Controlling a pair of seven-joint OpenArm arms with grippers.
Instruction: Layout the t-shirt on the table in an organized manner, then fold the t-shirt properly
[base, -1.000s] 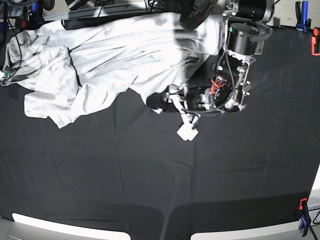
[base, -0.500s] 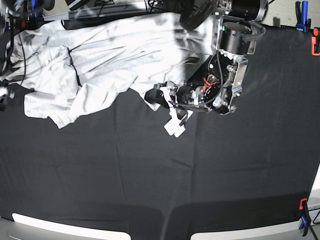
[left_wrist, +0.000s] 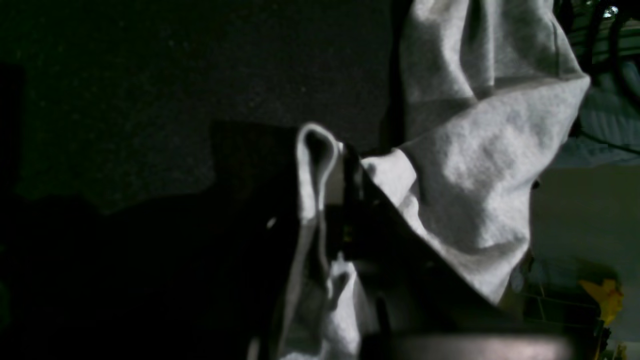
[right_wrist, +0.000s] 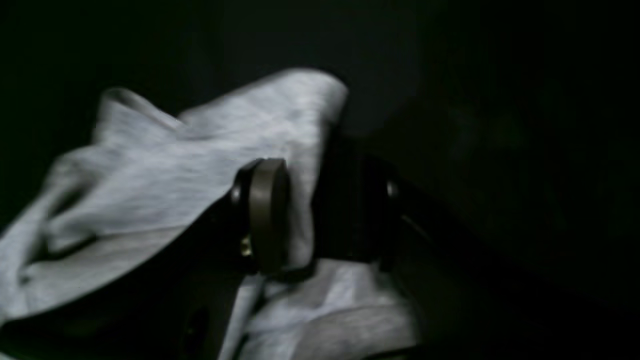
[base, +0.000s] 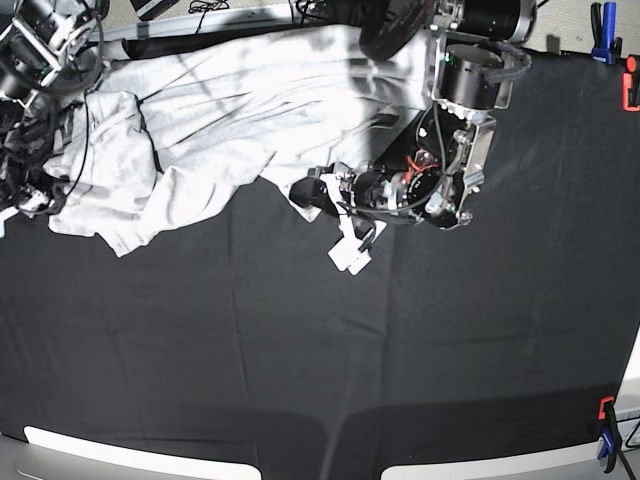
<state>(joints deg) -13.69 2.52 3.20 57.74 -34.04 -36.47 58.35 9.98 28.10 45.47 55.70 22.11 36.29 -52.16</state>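
Observation:
The light-grey t-shirt (base: 250, 110) lies crumpled along the far edge of the black table (base: 300, 350); no lettering shows. My left gripper (base: 318, 192) lies low at the shirt's near edge, right of centre. In the left wrist view the left gripper (left_wrist: 340, 210) is shut on a fold of the t-shirt (left_wrist: 490, 150). My right gripper (base: 28, 190) is at the shirt's left end. In the right wrist view the right gripper (right_wrist: 310, 215) is part open at the t-shirt fabric (right_wrist: 200, 150).
A small white tag (base: 350, 252) hangs by the left gripper over the black table. Blue (base: 603, 28) and red (base: 631, 85) clamps stand at the far right corner, another clamp (base: 606, 430) at the near right edge. Cables and gear lie behind the table.
The left gripper shifted a little left, then shut on the shirt edge and held still. The right arm has come into view at the top left, over the shirt's left end.

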